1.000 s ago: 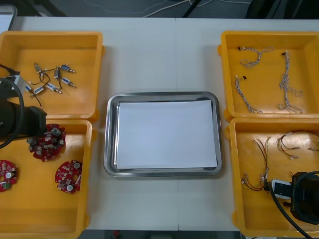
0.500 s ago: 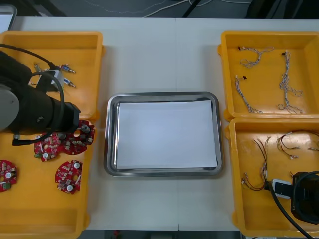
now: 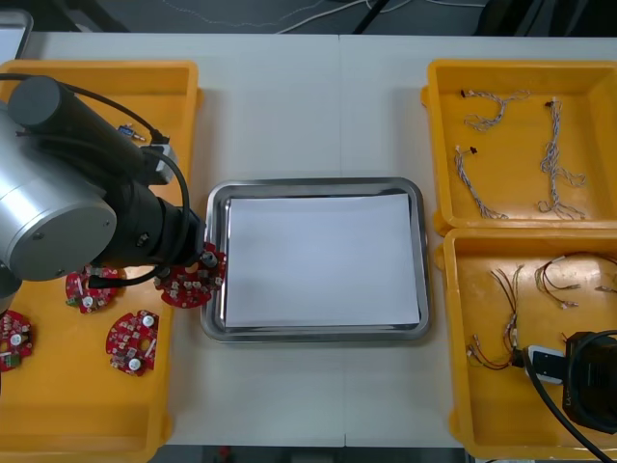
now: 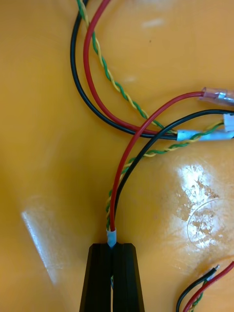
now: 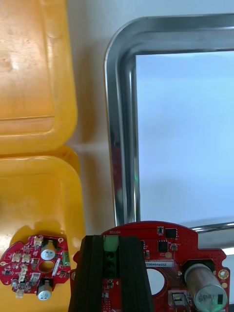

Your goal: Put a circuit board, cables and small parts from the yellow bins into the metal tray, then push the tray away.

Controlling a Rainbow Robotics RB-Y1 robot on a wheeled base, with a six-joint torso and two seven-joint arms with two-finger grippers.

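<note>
Light table (image 3: 289, 106): left gripper (image 5: 111, 242), arm angled inward, clamps a circuit board (image 5: 195, 243) over the metal tray (image 3: 313, 185)'s left rim; right gripper (image 4: 112, 249), right of the tray, pinches a cable (image 4: 122, 165).

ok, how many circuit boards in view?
4. One board in the left gripper over the metal tray's left rim; three in the near-left yellow bin: two exposed, one partly under the left arm. Others may hide beneath it.

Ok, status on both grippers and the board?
Left gripper shut on a circuit board, at the tray's left rim. Right gripper shut on a cable in its near bin. Nothing in the way.
</note>
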